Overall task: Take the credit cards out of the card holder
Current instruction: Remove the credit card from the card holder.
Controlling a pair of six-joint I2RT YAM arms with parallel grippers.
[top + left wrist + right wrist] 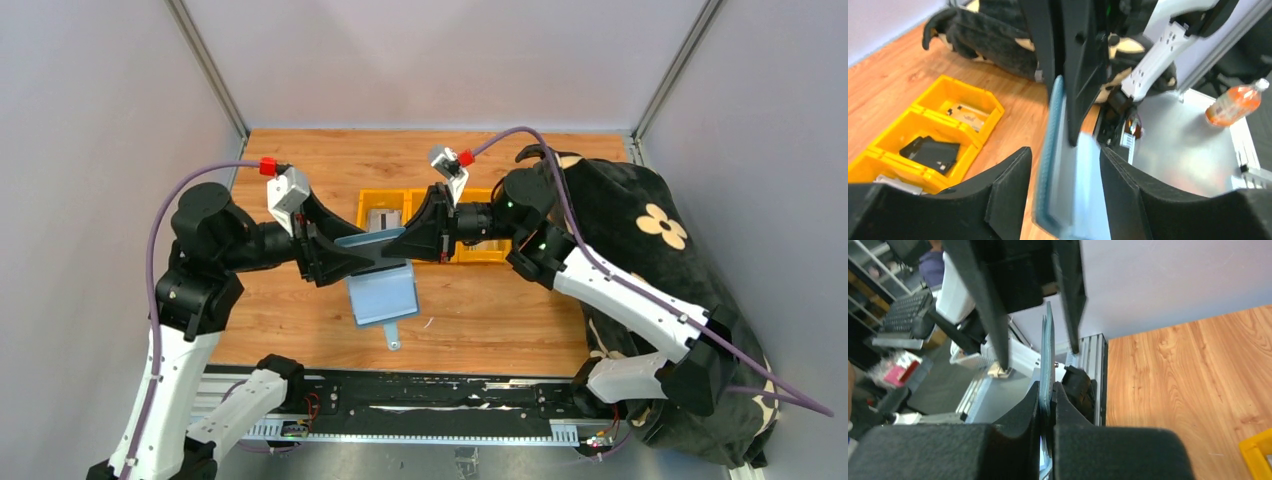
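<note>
The slate-blue card holder hangs above the table between both arms, its small tab pointing down. My right gripper is shut on its thin edge. From the left, my left gripper stands open around the holder, with a gap on each side and its pads not touching it. In the top view the left gripper and right gripper meet at the holder's upper edge. A dark grey card and a pale card lie in yellow bins.
A row of yellow bins stands on the wooden table behind the grippers. A black cloth with cream flower spots fills the right side. An orange bottle lies on the metal surface off the table.
</note>
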